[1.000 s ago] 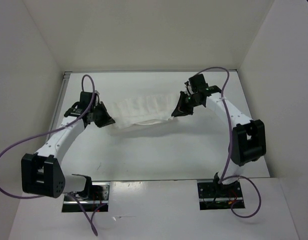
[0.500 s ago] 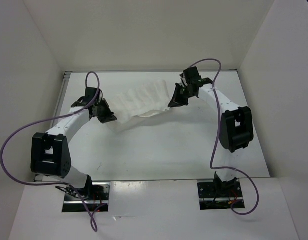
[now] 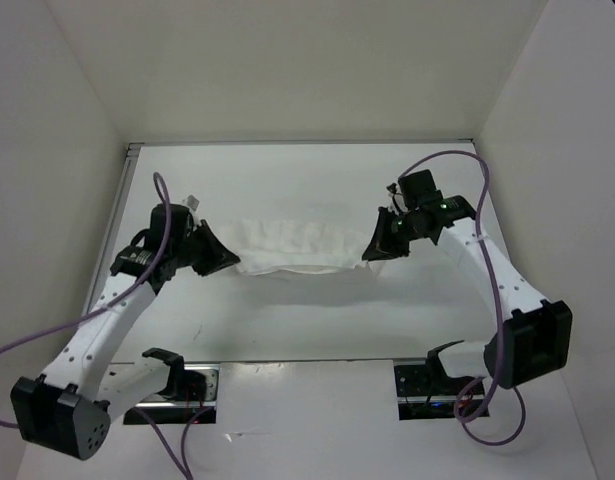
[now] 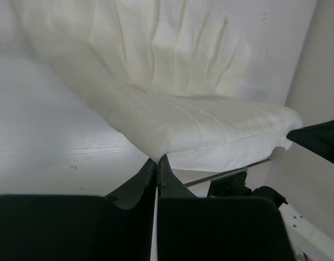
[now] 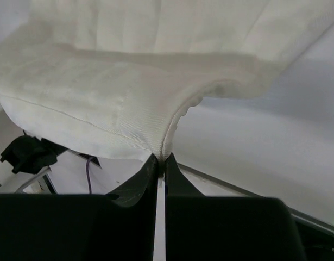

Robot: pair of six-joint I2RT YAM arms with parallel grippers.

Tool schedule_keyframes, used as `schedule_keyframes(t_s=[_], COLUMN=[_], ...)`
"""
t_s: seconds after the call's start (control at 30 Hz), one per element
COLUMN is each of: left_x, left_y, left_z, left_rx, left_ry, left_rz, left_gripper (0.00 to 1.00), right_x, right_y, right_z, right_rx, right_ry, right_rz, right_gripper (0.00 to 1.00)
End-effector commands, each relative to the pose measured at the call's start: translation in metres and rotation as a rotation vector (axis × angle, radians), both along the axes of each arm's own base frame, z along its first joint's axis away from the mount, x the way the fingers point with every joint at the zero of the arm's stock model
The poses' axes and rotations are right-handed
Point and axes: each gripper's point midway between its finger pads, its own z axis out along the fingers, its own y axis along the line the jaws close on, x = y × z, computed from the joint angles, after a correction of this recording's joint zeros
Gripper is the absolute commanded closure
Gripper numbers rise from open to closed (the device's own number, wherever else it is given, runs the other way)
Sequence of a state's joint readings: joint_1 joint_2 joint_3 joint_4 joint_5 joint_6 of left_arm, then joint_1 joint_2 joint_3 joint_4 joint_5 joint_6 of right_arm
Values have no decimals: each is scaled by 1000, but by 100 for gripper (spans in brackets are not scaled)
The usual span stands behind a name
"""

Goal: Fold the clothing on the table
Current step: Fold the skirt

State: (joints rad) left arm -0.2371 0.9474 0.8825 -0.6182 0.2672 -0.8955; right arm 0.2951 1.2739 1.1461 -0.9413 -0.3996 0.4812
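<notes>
A: Step?
B: Mid-fold. Left gripper & right gripper each pinching an end of clothing, stretched btwn them over table middle.
A: Next?
B: Prob. carry both ends over together, lay down w/o slack.

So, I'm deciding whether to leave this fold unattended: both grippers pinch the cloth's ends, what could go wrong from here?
1. The left gripper and right gripper each pinch only a sliver of the clothing at their very tips, so an end might slip free.
2. The cloth sags in layers between them, so it could land bunched or skewed on the table.
</notes>
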Motion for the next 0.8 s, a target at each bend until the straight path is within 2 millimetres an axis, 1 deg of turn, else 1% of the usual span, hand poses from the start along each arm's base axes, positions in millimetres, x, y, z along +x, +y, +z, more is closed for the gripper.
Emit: schedule_keyframes(t_s=[0.0, 0.03, 0.07, 0.13, 0.17, 0.2, 0.23, 0.27, 0.3, 0.33, 0.37, 0.4, 0.43, 0.47, 0.5, 0.53, 0.57, 0.6, 0.63, 0.67, 0.7, 0.73, 0.77], left_x=[23, 32, 49, 66, 77, 84, 98, 106, 112, 125, 129, 137, 140, 146, 155, 160, 164, 175, 183, 193, 201, 218, 227], left_y=[3, 2, 0, -2, -1, -1, 0, 0, -1, -3, -3, -1, -2, -3, -5, -6, -7, -9, -6, -3, -4, -1, -1], left_z=[-30, -32, -36, -38, -48, -49, -41, -52, -52, -55, -58, -60, -73, -76, -74, -88, -92, -88, -101, -103, -104, -104, -104], left_rx=[44, 53, 68, 85, 110, 119, 136, 156, 165, 172, 181, 186, 194, 194, 191, 203, 205, 199, 203, 201, 198, 202, 205], left_ry=[105, 100, 93, 89, 104, 109, 74, 99, 96, 96, 100, 96, 129, 127, 114, 134, 141, 119, 141, 133, 124, 102, 86], left_rz=[57, 48, 48, 46, 46, 53, 59, 57, 47, 53, 44, 46, 44, 44, 45, 35, 35, 36, 45, 58, 59, 78, 86], left_gripper=[100, 100, 100, 100, 100, 100, 100, 100, 100, 100, 100, 100, 100, 98, 93, 90, 86, 81, 79, 78, 76, 71, 57], right_x=[35, 48, 57, 81, 89, 96, 109, 113, 119, 127, 128, 132, 133, 135, 138, 142, 144, 152, 159, 165, 173, 179, 195], right_y=[6, 7, 9, 16, 15, 17, 21, 22, 23, 25, 23, 23, 24, 24, 24, 23, 20, 18, 19, 16, 13, 11, 7], right_z=[-8, -17, -20, -28, -29, -29, -29, -28, -28, -30, -35, -35, -38, -45, -47, -51, -61, -63, -63, -66, -68, -66, -61], right_rx=[-22, -28, -27, -24, -22, -20, -16, -12, -16, -11, -26, -29, -32, -35, -42, -51, -55, -73, -66, -64, -84, -88, -79], right_ry=[-24, -4, -7, -19, -24, -32, -45, -41, -55, -57, -48, -48, -40, -29, -26, -30, 0, -18, -37, -31, -48, -68, -116], right_rz=[-2, -11, -11, -11, -20, -21, -21, -29, -34, -42, -48, -62, -62, -61, -76, -81, -100, -113, -114, -151, -179, -203, -246], right_gripper=[98, 98, 98, 98, 98, 98, 98, 98, 98, 98, 98, 98, 98, 98, 97, 97, 97, 93, 93, 93, 93, 84, 74])
